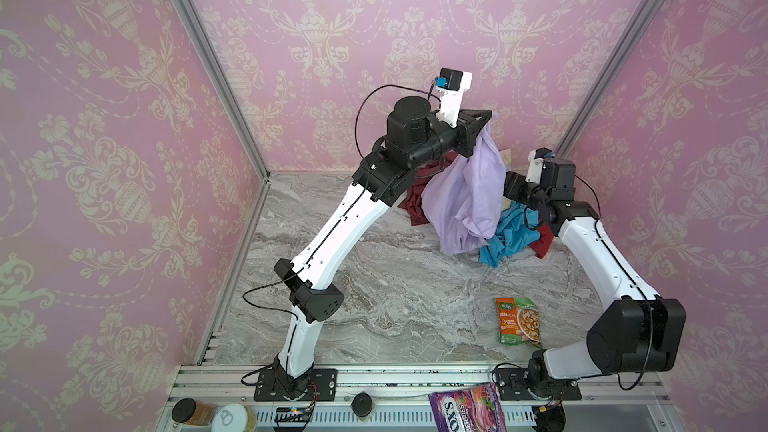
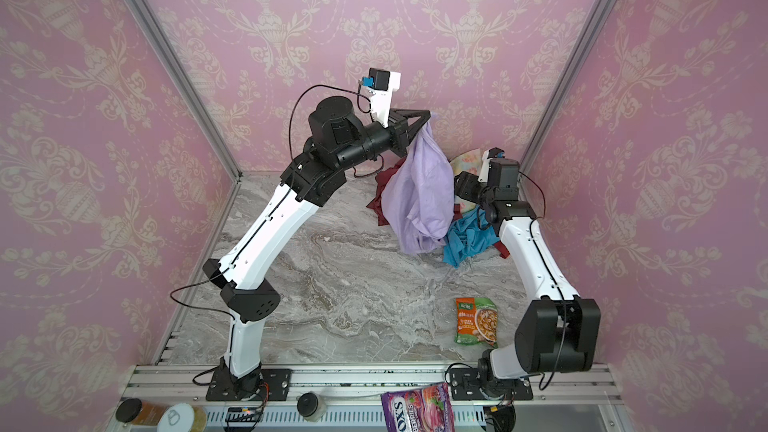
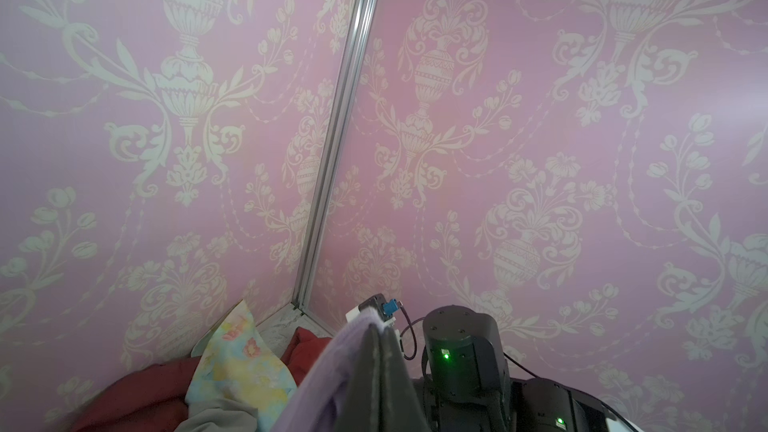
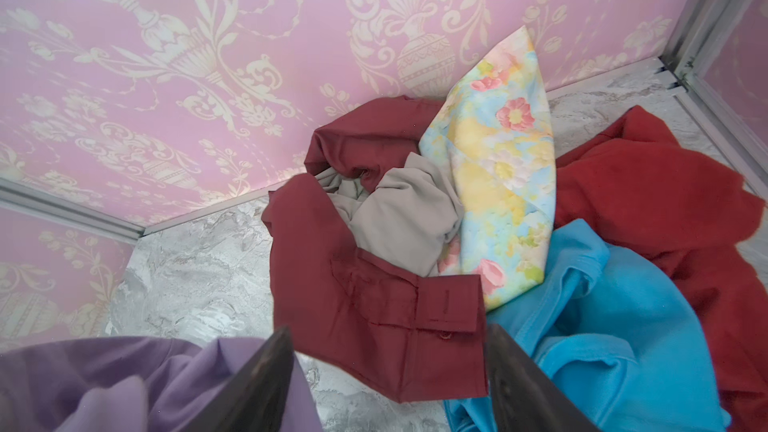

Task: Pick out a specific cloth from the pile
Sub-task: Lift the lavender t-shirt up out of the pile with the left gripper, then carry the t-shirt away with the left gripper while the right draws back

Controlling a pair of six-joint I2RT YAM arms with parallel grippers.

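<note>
Left end effector (image 1: 487, 119) holds cloth (image 1: 465, 197) aloft

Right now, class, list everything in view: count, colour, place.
lavender cloth: one, pale purple, hanging from left claw
shirt: one, maroon, pile left
red cloth: one, pile right
teal cloth: one, pile front
grey-beige cloth: one, pile middle
floral cloth: one, pastel, pile back
snack packet: one, green, table front right
sweets bag: one, purple, front rail
lidded containers: three, front ledge
table: one, grey marble
left claw: black, shut on lavender cloth, raised
right claw: black, open, empty, at pile
</note>
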